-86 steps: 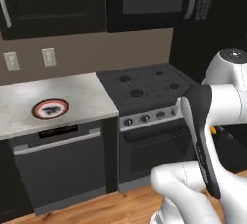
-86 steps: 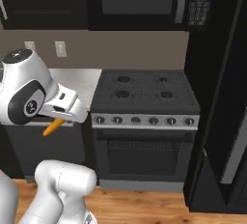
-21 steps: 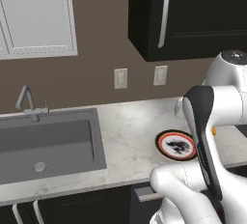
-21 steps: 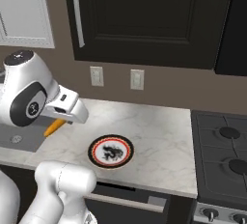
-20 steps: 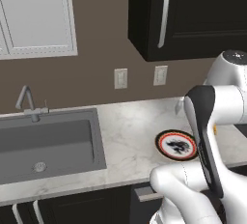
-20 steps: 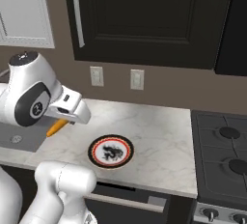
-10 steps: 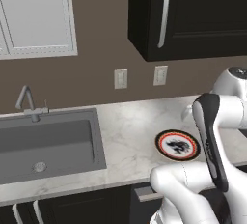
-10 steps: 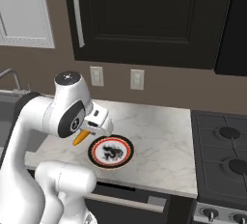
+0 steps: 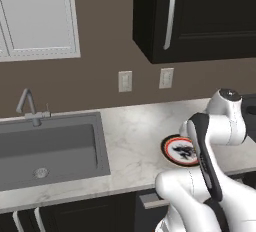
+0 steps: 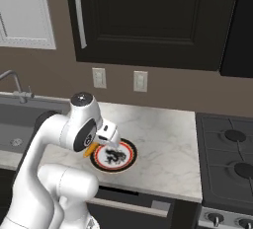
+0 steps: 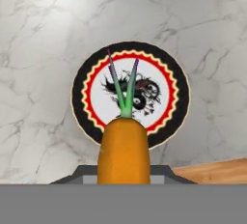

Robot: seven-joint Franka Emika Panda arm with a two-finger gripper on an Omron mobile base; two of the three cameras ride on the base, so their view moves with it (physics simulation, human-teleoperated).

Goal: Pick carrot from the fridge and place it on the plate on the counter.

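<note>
Gripping the carrot (image 11: 123, 150), the claw (image 10: 101, 144) hangs over the plate (image 11: 177, 112) — apparently clear of it.

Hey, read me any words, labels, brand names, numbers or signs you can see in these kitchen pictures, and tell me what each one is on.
There is no readable text in these pictures.
The plate bears a dark swirling pattern on its white centre, not letters.
The two wall plates above the counter are blank.
The carrot in the claw, the cabinet doors and the sink carry no label or number.
</note>
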